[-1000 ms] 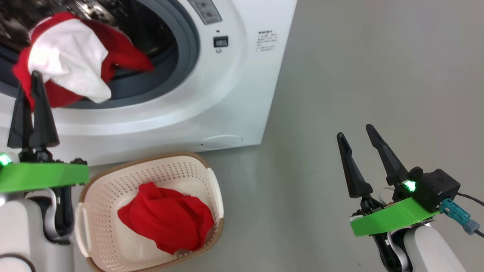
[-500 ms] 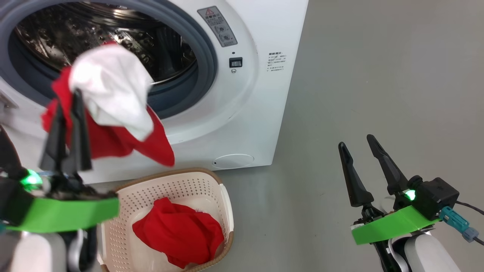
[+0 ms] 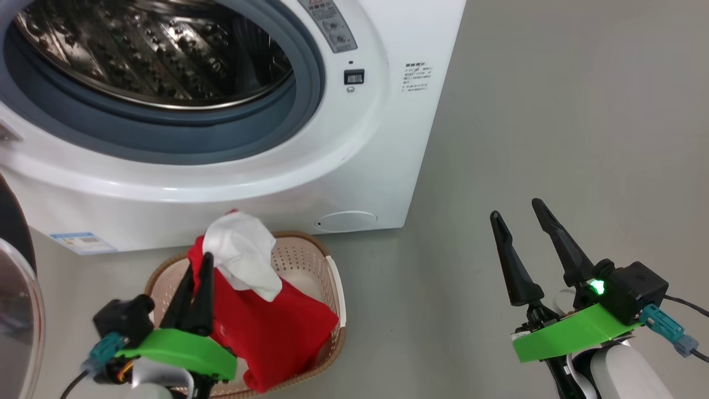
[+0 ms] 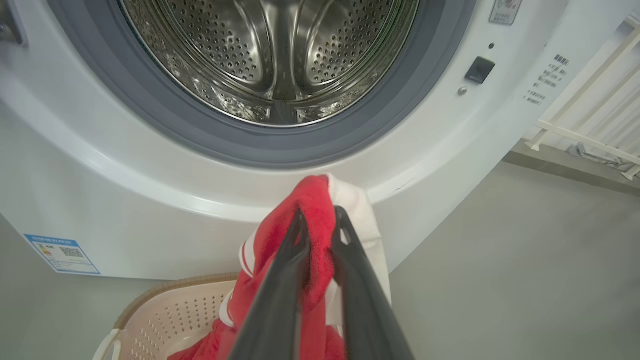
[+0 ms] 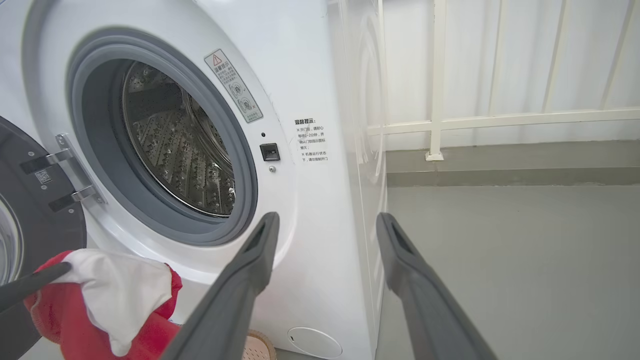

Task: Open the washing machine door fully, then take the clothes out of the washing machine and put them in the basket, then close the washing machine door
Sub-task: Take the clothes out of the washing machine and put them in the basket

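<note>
Now | left pincer [image 3: 199, 264] clamps clothes [image 3: 277, 332] over basket [image 3: 302, 252] | right pincer [image 3: 515, 207] spread, empty

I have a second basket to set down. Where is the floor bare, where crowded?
Bare: the grey floor right of the washing machine, between the basket and the right end effector. Crowded: below the drum opening, with the basket, the clothes in the left end effector, and the door.
</note>
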Tool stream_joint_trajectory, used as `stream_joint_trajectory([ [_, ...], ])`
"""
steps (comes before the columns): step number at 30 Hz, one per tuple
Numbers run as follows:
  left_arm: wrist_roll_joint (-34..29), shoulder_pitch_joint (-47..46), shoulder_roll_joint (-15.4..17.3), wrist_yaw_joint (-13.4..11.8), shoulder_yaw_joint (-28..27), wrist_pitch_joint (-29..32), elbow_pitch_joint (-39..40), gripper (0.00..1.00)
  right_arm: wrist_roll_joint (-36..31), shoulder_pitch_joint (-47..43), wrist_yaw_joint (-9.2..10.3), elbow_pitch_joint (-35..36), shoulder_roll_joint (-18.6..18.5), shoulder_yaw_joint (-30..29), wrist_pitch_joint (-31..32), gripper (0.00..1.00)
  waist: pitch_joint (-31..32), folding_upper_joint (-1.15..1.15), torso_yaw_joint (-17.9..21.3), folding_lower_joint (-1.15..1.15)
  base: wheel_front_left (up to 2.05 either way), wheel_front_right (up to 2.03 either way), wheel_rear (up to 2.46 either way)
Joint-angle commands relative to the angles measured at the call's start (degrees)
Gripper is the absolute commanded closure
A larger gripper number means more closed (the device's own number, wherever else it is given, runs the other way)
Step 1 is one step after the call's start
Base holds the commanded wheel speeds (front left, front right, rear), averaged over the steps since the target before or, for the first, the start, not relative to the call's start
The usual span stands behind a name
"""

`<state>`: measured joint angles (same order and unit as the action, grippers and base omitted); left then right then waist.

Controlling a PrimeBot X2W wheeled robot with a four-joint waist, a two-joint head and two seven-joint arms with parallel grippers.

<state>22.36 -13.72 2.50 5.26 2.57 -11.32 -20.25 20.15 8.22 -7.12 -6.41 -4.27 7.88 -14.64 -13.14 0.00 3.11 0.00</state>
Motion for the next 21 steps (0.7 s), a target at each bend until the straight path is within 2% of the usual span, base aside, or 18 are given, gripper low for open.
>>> stream_joint_trajectory([
  [1, 0.6, -3.7, 0.6, 0.4, -1.1, -1.3, -2.3, 1.0, -0.5, 1.1, -0.36, 1.7, -0.6, 1.3, -0.4, 0.0, -1.2, 0.0, -0.3, 0.0, 0.0, 0.0, 0.0],
  [5, 1.7, -8.2, 0.5, 1.0, 0.8, -1.9, -13.7, 1.0, -0.4, 1.5, -0.36, 1.4, -0.9, 1.8, -0.4, 0.0, -2.9, 0.0, -0.5, 0.0, 0.0, 0.0, 0.0],
  [6, 1.7, -8.2, 0.5, 1.0, 0.8, -1.9, -13.7, 1.0, -0.4, 1.5, -0.36, 1.4, -0.9, 1.8, -0.4, 0.0, -2.9, 0.0, -0.5, 0.0, 0.0, 0.0, 0.0],
  [7, 2.4, -10.6, 0.5, 1.3, 1.7, -2.2, -18.8, 1.0, -0.3, 1.8, -0.36, 1.4, -1.0, 2.2, -0.4, 0.0, -3.8, 0.0, -0.4, 0.0, 0.0, 0.0, 0.0],
  [9, 2.7, -11.7, 0.4, 1.4, 2.0, -2.2, -21.4, 1.0, -0.3, 2.0, -0.36, 1.4, -1.1, 2.3, -0.4, 0.0, -4.4, 0.0, -0.3, 0.0, 0.0, 0.0, 0.0],
  [11, 3.4, -15.3, 0.4, 1.6, 3.2, -1.4, -28.9, 1.0, -0.3, 2.6, -0.36, 1.6, -1.3, 2.5, -0.4, 0.0, -6.0, 0.0, 0.0, 0.0, 0.0, 0.0, 0.0],
  [21, 4.8, -24.5, 0.8, 1.2, 3.8, 2.1, -47.2, 1.0, 0.0, 4.9, -0.36, 2.0, -1.4, 3.3, -0.4, 0.0, -11.0, 0.0, 2.3, 0.0, 0.0, 0.0, 0.0],
])
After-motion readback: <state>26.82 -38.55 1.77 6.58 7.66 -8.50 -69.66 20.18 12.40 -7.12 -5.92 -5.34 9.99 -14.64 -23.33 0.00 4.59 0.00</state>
